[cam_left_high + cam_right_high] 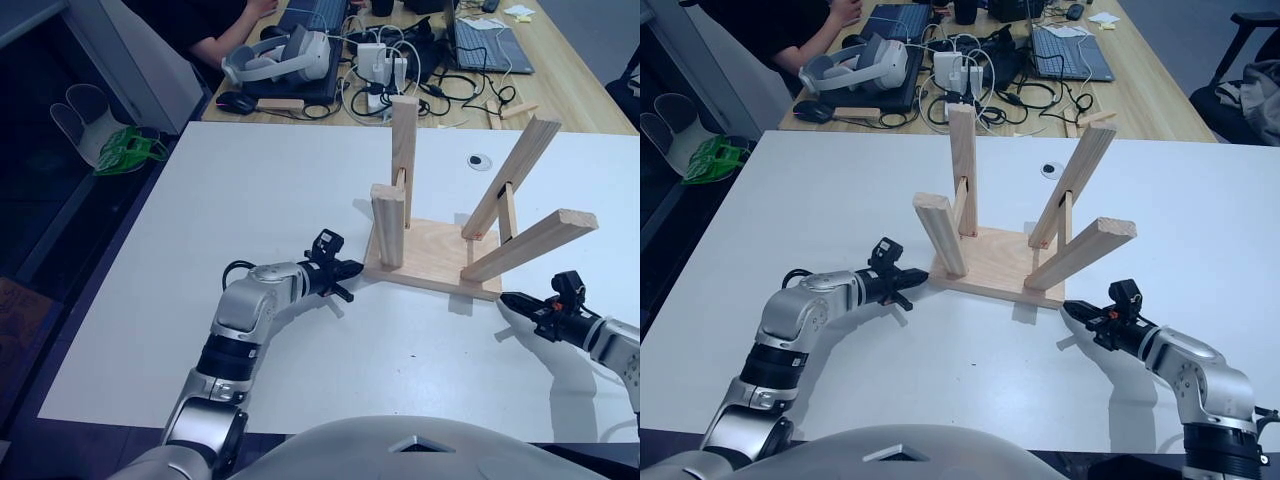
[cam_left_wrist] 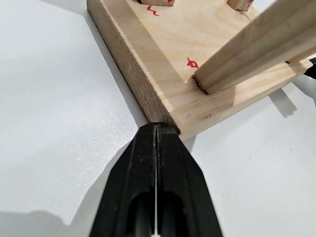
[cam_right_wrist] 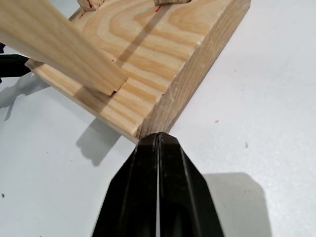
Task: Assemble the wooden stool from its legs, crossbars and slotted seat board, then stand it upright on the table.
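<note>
Your L gripper (image 2: 156, 131): jaws pressed together, nothing btw them, tip right at near-left corner of seat board (image 1: 432, 256), looks touching. Your R gripper (image 3: 158, 139): jaws also pressed together, empty, tip against board's near-right corner. Board lies flat on white table (image 1: 250, 190), stool upside down. Four legs (image 1: 404, 125) stick up from it: two on L side roughly upright, two on R side tilted outward. Thin crossbar (image 1: 508, 212) sits btw the R pair. Cluttered wooden desk (image 1: 560, 80) beyond table's far edge.
</note>
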Controlling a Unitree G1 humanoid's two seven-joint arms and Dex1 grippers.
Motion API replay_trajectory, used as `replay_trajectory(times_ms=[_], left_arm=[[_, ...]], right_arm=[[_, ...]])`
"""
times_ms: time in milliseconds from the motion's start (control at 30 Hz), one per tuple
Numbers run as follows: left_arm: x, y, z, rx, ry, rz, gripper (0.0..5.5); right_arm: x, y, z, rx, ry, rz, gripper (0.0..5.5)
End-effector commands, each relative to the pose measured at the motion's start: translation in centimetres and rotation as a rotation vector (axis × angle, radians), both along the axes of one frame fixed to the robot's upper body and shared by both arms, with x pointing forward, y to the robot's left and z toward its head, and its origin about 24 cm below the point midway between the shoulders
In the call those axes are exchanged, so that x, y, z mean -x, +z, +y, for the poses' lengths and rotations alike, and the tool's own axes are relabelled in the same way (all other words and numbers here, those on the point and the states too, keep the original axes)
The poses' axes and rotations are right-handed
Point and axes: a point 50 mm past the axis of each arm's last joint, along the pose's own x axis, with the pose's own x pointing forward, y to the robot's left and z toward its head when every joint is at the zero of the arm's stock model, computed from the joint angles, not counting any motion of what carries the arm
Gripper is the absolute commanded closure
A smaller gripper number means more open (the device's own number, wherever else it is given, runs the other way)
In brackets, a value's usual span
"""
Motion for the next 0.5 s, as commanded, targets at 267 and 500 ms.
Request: replay_trajectory(times_ms=[267,500], left_arm=[[-0.3,2.2,-1.7,0.166,-0.074,-0.017,5.5],[-0.5,2.9,-1.7,0.228,-0.068,-0.024,5.5]], right_arm=[[-1.9,2.5,1.8,-0.118,0.087,-0.093,5.46],[-2.6,3.9,2.7,-0.167,0.101,-0.123,5.46]])
